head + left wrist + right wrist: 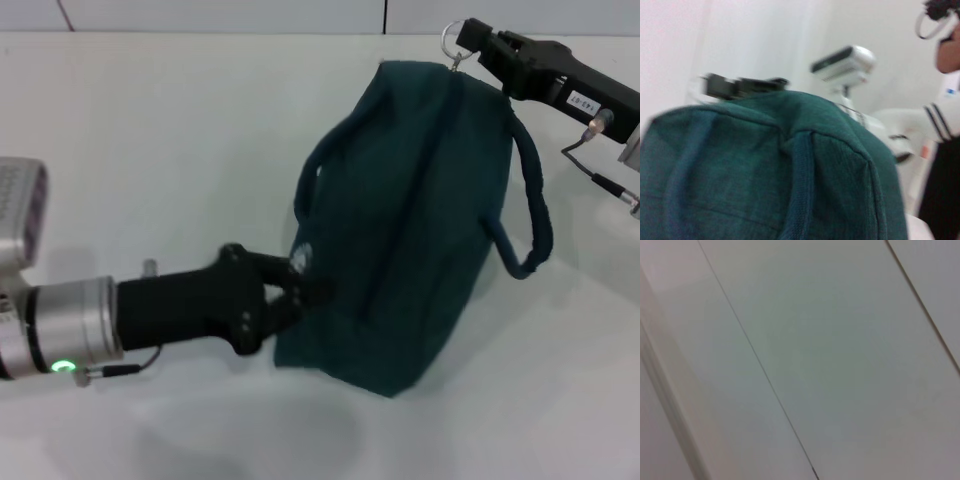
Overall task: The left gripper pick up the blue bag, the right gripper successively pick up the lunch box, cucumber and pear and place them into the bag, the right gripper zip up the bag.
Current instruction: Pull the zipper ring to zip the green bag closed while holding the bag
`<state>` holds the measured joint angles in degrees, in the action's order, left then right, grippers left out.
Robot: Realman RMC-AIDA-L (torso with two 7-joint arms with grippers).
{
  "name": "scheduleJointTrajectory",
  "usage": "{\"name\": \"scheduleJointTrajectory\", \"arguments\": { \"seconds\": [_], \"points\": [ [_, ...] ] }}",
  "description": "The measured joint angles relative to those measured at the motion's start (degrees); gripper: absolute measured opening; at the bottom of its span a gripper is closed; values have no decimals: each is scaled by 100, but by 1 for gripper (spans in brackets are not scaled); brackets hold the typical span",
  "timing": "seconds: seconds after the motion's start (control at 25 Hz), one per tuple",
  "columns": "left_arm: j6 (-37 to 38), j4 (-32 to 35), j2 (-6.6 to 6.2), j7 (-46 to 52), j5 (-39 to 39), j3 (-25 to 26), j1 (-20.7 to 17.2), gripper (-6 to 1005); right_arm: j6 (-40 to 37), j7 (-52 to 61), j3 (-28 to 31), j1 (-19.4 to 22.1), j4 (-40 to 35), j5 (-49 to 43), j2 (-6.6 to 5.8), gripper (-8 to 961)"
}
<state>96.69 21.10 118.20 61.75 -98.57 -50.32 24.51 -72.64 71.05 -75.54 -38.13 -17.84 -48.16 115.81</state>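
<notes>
L gripper (312, 290) pinches blue bag (410, 220) side; R gripper (470, 40) clamps its ring pull (452, 38)

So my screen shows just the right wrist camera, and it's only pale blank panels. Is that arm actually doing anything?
Observer: Yes. In the head view the right gripper pinches the ring zipper pull at the blue bag's far end.
Operator: And the other arm?
Observer: The left gripper clamps the bag's near side, by its white logo.
Operator: Any food lying outside?
Observer: None shows on the table.
</notes>
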Motion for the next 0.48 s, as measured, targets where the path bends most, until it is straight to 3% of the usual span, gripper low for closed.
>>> {"name": "scheduleJointTrajectory", "arguments": {
  "seconds": [0.24,0.48],
  "points": [
    [-190,296,65,-40,18,829,-413,99,-315,1,13,119,-50,117,11,27],
    [-143,399,128,117,190,1325,-656,103,-347,-3,13,68,-57,150,11,28]
  ]
}}
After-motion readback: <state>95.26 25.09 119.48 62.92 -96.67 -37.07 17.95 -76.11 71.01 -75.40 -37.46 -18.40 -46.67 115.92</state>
